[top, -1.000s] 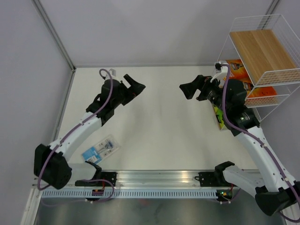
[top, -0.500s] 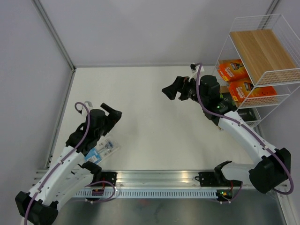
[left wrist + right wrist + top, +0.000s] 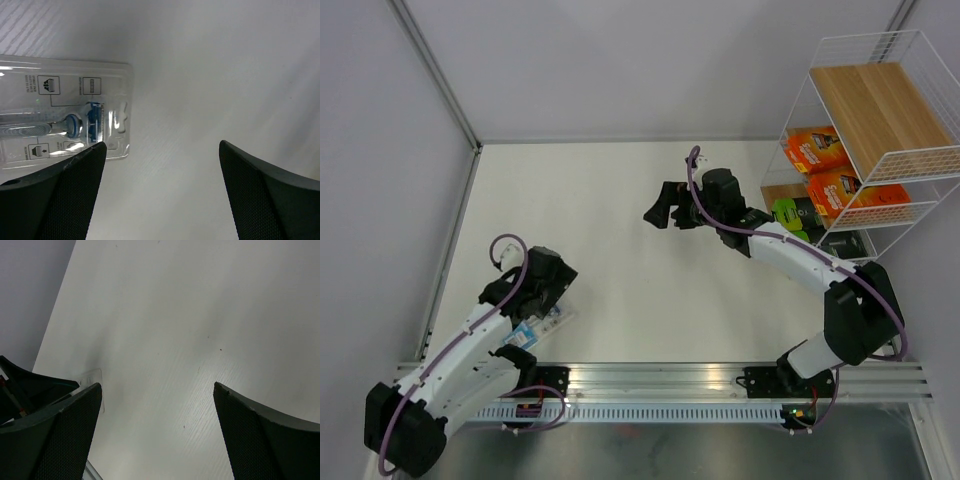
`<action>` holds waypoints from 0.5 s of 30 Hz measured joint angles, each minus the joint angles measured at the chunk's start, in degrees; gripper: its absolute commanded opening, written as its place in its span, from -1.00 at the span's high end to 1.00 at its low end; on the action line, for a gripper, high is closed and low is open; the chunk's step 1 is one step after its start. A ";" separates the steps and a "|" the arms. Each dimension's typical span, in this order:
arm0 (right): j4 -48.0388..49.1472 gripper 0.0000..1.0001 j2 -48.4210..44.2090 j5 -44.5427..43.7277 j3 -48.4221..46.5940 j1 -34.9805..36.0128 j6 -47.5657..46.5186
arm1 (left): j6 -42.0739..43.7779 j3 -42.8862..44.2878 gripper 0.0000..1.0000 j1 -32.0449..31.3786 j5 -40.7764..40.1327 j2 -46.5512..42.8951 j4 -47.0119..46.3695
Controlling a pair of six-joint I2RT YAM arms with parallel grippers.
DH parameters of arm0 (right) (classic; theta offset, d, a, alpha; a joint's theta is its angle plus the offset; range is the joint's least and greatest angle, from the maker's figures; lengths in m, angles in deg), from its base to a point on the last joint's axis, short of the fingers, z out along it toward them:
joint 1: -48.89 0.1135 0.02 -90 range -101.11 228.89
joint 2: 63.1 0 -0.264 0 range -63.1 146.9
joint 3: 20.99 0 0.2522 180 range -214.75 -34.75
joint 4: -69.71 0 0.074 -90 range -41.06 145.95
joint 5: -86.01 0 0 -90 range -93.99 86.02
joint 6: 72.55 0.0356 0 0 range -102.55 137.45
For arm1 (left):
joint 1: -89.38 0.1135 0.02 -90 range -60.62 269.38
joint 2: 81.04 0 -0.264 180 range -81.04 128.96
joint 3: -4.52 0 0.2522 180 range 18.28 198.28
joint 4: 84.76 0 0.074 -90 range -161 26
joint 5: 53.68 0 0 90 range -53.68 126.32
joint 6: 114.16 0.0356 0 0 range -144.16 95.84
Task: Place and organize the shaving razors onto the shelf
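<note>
The shelf [image 3: 880,110] is a white wire rack at the far right. Two orange razor packs [image 3: 830,170] lie on its middle tier. Two black packs with lime-green ends [image 3: 802,212] lie on the lowest tier. The clear blister pack with blue card [image 3: 532,327] lies flat on the table at the near left; it also shows in the left wrist view [image 3: 65,120]. My left gripper [image 3: 553,290] [image 3: 162,192] is open and empty, pointing down just right of that pack. My right gripper [image 3: 660,208] [image 3: 157,430] is open and empty above mid-table.
The shelf's top wood tier is bare. A grey wall with a metal post [image 3: 435,75] bounds the table on the left. An aluminium rail [image 3: 660,385] runs along the near edge. The left arm [image 3: 30,387] shows in the right wrist view.
My left gripper has drawn back to the near left and dropped beside the blister pack. My right gripper has swung left, away from the shelf, empty.
</note>
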 measured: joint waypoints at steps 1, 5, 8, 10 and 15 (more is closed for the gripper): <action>-0.28 -0.96 0.35 0.00 0.00 0.00 0.13 | -0.37 0.02 -0.93 0.00 0.02 2.23 0.39; -0.37 -0.96 0.55 -0.46 0.00 0.00 0.26 | -1.62 0.07 -0.92 0.02 0.09 8.63 2.08; -0.50 -0.96 0.55 -0.98 0.02 0.00 -0.02 | -2.43 0.46 -0.85 0.02 0.04 9.42 3.76; -0.74 -0.96 0.55 -1.33 0.02 0.00 -0.28 | -3.37 1.33 -0.79 0.02 -0.11 9.18 4.70; -1.70 -0.96 0.55 -1.97 0.02 0.00 -1.51 | -8.17 2.23 -0.79 0.26 -1.05 7.80 8.52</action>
